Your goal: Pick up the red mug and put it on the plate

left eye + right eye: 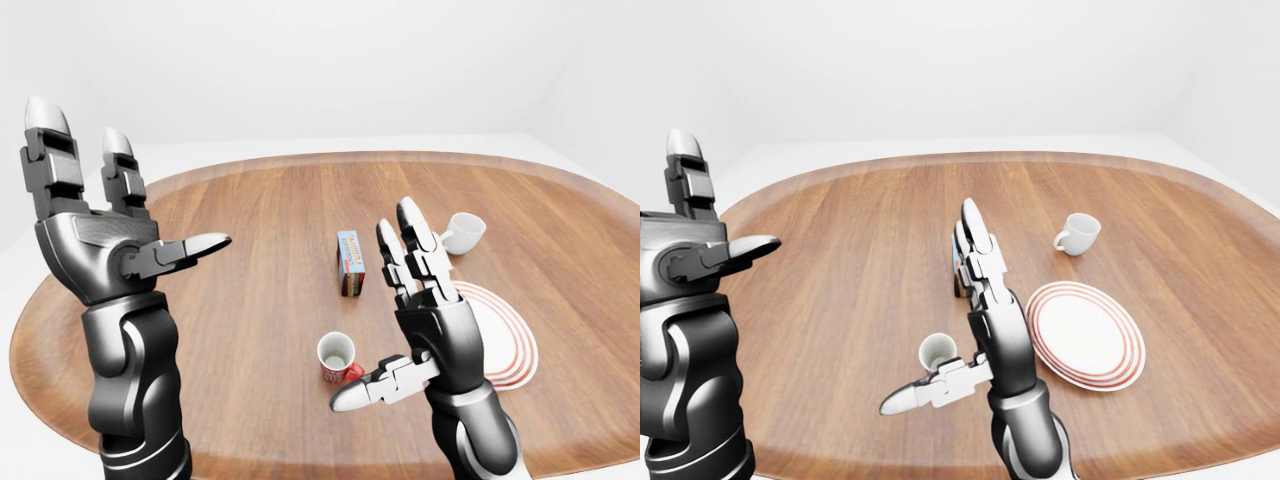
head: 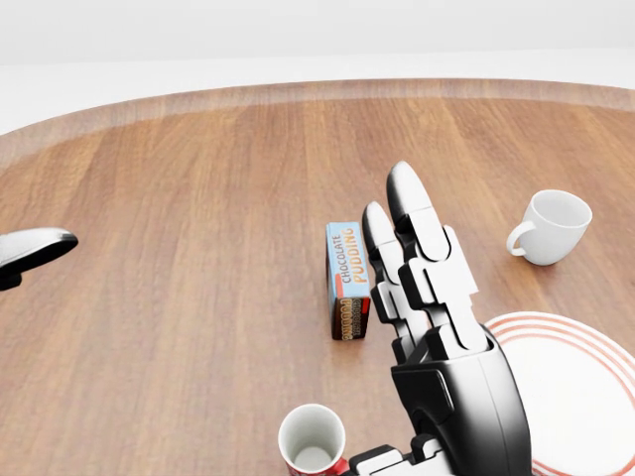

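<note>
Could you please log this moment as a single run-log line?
right hand open beside red mug | left hand open, raised | mug upright on table | plate empty

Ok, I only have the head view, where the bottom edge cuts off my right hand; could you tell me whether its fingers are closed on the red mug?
Observer: No. The left-eye view shows the right hand open, thumb pointing left below the red mug, not wrapped round it.
Operator: And the left hand, please?
Observer: The left hand is raised at that view's left, fingers spread, holding nothing.
Operator: Is the plate free?
Observer: Yes, the right-eye view shows the whole plate bare.
</note>
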Motion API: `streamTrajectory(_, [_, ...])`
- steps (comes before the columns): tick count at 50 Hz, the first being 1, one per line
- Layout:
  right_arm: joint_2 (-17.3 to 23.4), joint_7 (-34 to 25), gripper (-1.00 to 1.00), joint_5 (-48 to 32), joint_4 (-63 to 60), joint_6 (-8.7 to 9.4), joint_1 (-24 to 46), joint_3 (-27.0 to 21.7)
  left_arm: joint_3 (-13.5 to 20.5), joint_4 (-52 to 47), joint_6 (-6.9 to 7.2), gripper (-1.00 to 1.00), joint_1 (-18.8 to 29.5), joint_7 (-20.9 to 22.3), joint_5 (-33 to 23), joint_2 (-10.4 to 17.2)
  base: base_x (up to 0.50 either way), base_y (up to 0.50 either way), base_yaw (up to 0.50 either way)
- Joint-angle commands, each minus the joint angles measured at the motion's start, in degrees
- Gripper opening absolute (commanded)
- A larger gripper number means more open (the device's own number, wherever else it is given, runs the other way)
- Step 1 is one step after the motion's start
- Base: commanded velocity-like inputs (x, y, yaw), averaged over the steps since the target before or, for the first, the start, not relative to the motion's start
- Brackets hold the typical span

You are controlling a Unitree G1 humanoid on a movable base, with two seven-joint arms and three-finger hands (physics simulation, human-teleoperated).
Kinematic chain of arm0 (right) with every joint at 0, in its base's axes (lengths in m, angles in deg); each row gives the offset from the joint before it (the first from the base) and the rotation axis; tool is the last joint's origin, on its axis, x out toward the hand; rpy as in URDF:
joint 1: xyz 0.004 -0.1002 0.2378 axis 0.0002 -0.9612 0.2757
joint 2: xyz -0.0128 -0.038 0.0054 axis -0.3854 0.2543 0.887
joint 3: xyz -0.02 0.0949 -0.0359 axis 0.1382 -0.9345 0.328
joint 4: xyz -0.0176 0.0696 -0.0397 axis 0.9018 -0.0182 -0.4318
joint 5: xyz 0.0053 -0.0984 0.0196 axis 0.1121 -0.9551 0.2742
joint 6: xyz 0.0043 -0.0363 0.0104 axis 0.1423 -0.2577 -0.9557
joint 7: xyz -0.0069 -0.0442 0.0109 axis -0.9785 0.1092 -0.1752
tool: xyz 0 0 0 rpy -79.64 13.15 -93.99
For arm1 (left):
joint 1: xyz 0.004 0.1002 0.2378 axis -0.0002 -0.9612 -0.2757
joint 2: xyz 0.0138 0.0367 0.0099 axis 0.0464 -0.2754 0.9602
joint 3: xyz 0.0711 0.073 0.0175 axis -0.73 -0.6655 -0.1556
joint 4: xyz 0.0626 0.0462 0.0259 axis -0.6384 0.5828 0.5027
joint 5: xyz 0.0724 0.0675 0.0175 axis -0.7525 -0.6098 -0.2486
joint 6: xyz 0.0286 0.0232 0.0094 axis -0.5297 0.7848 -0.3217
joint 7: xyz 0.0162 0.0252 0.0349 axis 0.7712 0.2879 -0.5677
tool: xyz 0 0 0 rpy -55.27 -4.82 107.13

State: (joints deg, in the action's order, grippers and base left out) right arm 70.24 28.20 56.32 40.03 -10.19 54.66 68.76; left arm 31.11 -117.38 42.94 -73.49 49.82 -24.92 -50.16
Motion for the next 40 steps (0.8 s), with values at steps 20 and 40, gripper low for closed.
streamTrajectory(20, [1.6, -12.7, 1.00, -18.7, -3.6, 0.00, 4.5, 4.5, 0.4, 0.2, 0.00, 0.95, -1.0, 0.6, -0.4, -0.2, 0.00, 0.00, 0.00])
streamTrajectory(40, [-0.1, -26.8, 1.00, -35.1, -2.0, 0.00, 7.1, 8.5, 0.7, 0.2, 0.00, 0.95, -1.4, 0.5, 0.1, -0.1, 0.00, 0.00, 0.00])
